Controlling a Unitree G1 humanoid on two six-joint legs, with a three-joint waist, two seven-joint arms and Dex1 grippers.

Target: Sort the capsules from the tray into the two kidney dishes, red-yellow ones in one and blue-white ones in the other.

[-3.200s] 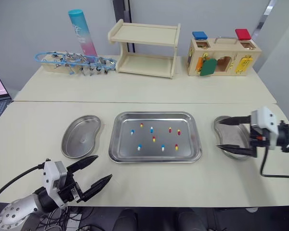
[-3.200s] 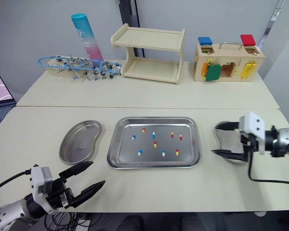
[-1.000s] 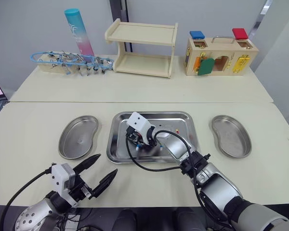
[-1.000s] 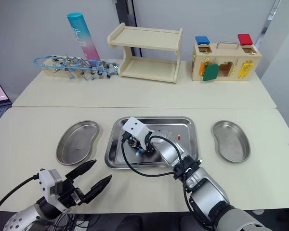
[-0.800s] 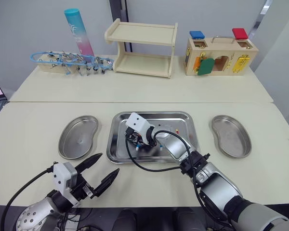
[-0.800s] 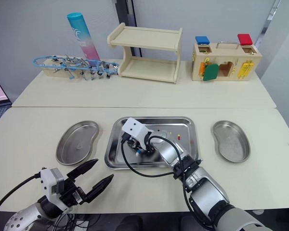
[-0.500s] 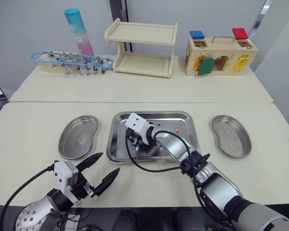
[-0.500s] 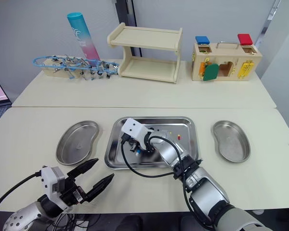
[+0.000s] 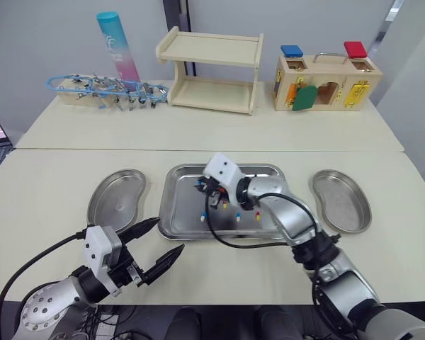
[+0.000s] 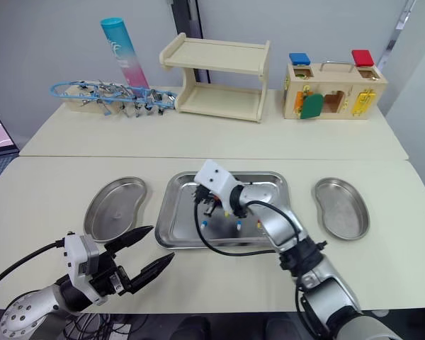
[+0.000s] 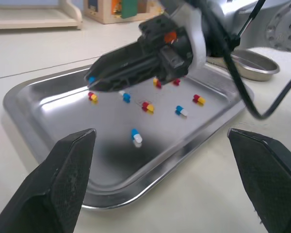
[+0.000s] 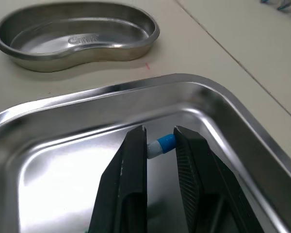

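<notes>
Working over a pale table (image 9: 57, 177), with the steel tray (image 9: 180, 209) at its middle, the left kidney dish (image 9: 117, 200) on one side and the right kidney dish (image 9: 340, 200) on the other, nothing seen in either. Reaches into the left part of the tray with the right gripper (image 12: 159, 135), narrowed onto a blue-white capsule (image 12: 161, 144) pinched crosswise between the fingertips. Hangs the left gripper (image 9: 168, 236) spread wide near the table's front edge, just before the tray, holding nothing. Leaves the loose capsules (image 11: 135, 137), red-yellow and blue-white, scattered over the tray floor. Looks like the carry step: lift straight up first, clear of the tray rim; hold the pinch firm, since so small and smooth a thing could squirt free; travel over one dish and part the fingers only once well inside its wall, low enough that nothing bounces out.
</notes>
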